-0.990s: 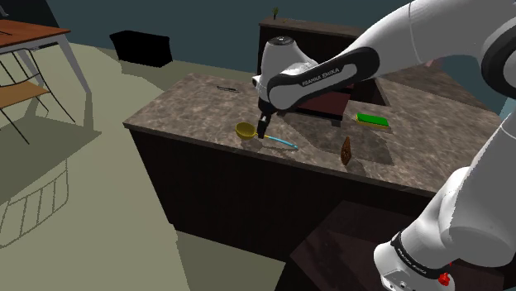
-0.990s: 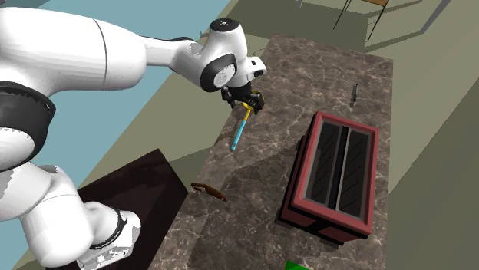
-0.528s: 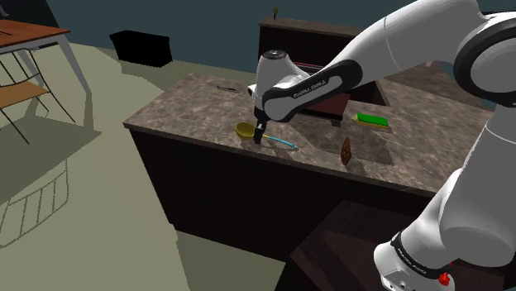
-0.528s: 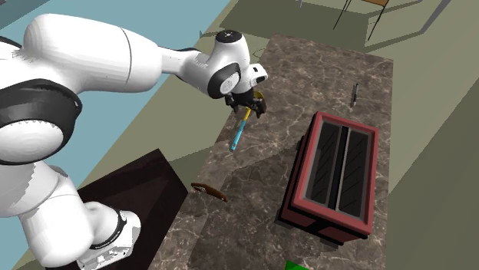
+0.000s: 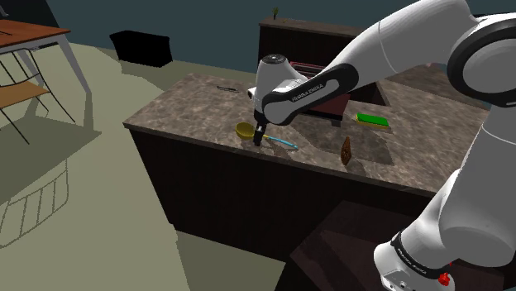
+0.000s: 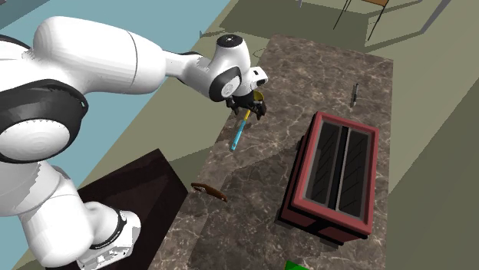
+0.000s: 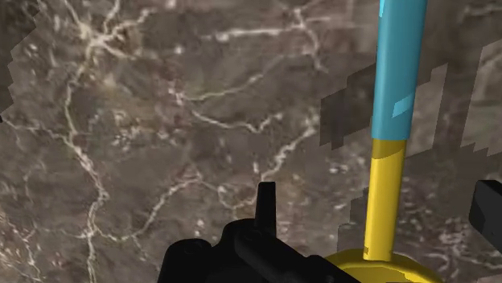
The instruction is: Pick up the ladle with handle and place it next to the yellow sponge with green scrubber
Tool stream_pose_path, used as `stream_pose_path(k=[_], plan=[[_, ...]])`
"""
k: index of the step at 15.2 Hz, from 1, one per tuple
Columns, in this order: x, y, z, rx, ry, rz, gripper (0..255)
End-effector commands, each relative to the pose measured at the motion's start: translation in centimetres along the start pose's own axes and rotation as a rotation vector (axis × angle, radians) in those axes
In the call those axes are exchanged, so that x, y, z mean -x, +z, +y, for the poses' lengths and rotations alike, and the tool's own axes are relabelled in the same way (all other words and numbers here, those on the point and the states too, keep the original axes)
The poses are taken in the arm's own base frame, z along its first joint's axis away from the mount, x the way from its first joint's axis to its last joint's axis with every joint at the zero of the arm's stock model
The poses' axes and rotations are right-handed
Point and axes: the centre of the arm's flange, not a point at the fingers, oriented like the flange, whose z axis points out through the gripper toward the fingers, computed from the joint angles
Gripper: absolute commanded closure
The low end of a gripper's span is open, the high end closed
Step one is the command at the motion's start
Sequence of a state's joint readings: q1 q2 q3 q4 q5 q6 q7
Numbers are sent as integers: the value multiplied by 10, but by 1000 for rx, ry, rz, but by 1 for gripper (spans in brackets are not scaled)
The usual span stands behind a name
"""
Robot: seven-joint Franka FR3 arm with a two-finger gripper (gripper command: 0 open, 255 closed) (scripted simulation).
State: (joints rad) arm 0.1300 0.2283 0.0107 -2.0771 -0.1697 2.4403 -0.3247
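1. Since a second ago, we see that the gripper has come lower, down onto the ladle. The white forearm leans further over the counter. The ladle itself lies where it lay.
2. We take the red-rimmed box on the counter as our landmark. The ladle lies flat on the marbled top to the second exterior view's left of that box. It is well apart from the box and close to the counter's edge.
3. The ladle has a yellow bowl, a yellow neck and a blue grip. In the shoulder view the bowl end lies farther from the box than the blue end does.
4. In the wrist view the fingers stand wide apart. The ladle's yellow neck runs between them just above the bowl. Neither finger touches it, so we count nothing as held.
5. The green-topped sponge lies on the box's other side from the ladle, near the box at the shoulder view's right.
6. A small brown thing stands nearer the counter's front edge than the box does, apart from both the ladle and the sponge.
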Motion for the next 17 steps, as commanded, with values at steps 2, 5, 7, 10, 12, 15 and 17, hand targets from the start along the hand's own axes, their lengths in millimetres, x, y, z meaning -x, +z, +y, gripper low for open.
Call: stream_pose_path(k=[2, 5, 7, 10, 12, 15, 17], plan=[[0, 0, 0, 0, 0, 0, 255], [0, 0, 0, 0, 0, 0, 255], [0, 0, 0, 0, 0, 0, 255], [0, 0, 0, 0, 0, 0, 255], [0, -5, 1, 0, 0, 0, 255], [-2, -21, 3, 0, 0, 0, 255], [-3, -31, 5, 0, 0, 0, 255]])
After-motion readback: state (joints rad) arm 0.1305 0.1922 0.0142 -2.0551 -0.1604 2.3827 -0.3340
